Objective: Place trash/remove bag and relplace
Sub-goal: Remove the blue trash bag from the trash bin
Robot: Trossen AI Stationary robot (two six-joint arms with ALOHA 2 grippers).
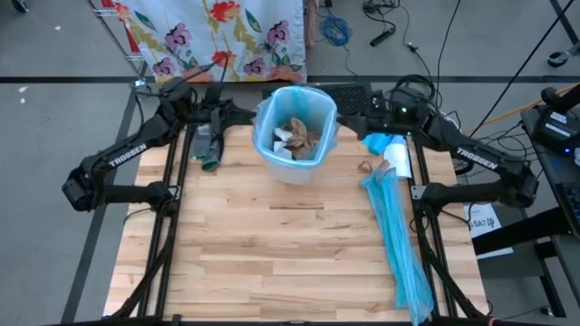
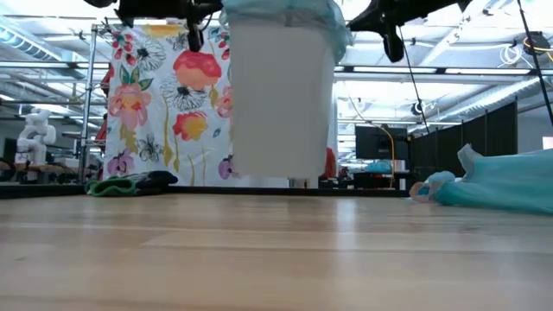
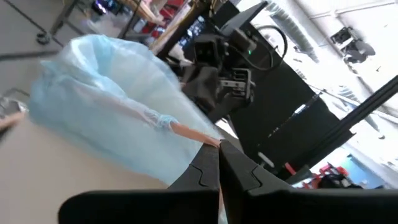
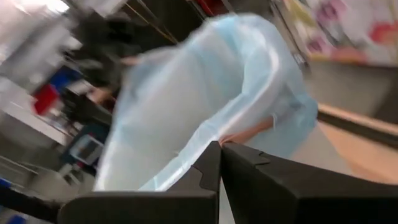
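Note:
A white bin [image 2: 281, 104] lined with a light-blue bag [image 1: 272, 136] hangs clear above the wooden table [image 1: 272, 244], toward its far edge. The trash [image 1: 299, 136], brown paper and white tissue scraps, lies inside the bag. My left gripper [image 1: 256, 116] is shut at the bag's left rim. At the right rim my right gripper [image 1: 337, 116] is shut too. Both wrist views show the puffed blue rim just beyond the closed fingers. My left gripper pinches a pinkish band at the bag's rim [image 3: 198, 137] between its two shut fingers, coming in level from the table's left. The bag bulges beyond the fingertips, and the bin hangs off the table. My right gripper pinches the same pinkish band on the opposite rim [image 4: 239, 135] between its shut fingers, coming from the table's right and slanting slightly down. The blue plastic folds over the fingertips.
Long light-blue plastic sheets [image 1: 399, 244] lie along the table's right side, with a blue-white roll [image 1: 390, 149] and a small brown scrap [image 1: 365, 167] at their far end. A dark and green item [image 1: 207, 145] lies at the far left. A floral cloth [image 2: 164, 95] hangs behind the table.

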